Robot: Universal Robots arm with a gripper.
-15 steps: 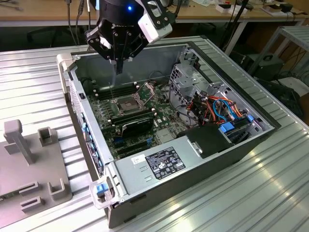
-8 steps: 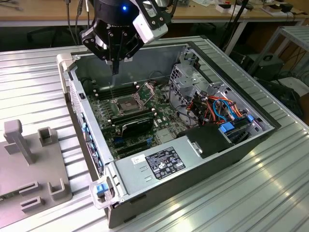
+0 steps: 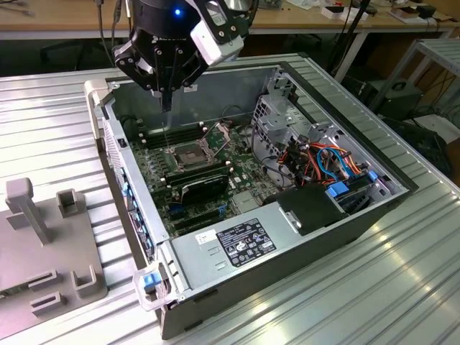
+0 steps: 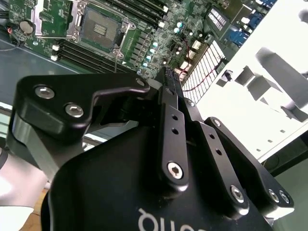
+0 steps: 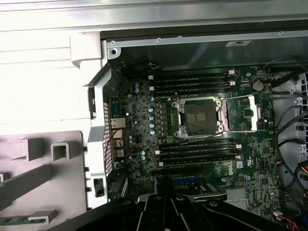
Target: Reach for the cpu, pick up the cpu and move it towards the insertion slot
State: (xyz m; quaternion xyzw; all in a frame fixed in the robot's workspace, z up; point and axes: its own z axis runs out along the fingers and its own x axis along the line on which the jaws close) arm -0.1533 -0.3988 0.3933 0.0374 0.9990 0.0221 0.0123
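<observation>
Ribbed metal table (image 3: 402, 287), and an open computer case (image 3: 237, 90) lying on it with the board facing up. There's the insertion slot (image 3: 188, 154): silver frame, dark centre, retention plate (image 3: 218, 133) swung up beside it. The gripper (image 3: 167, 100) hangs above and near the insertion slot, clear of it, fingertips pressed together. Whether anything thin is pinched there, can't tell. Memory slots (image 5: 195, 82) flank the insertion slot.
</observation>
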